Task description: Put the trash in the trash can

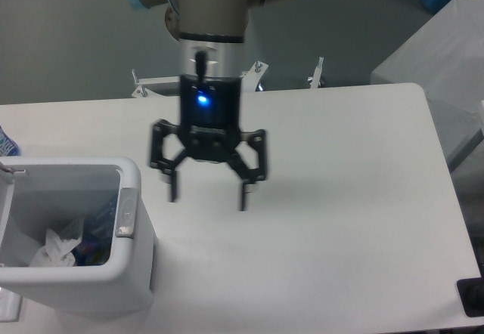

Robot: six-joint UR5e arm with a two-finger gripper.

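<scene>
trash can (pixel 130 270): 1 | crumpled white wrapper (pixel 59 245): 1 | table (pixel 340 221): 1 | fingers (pixel 243 196): 2
</scene>
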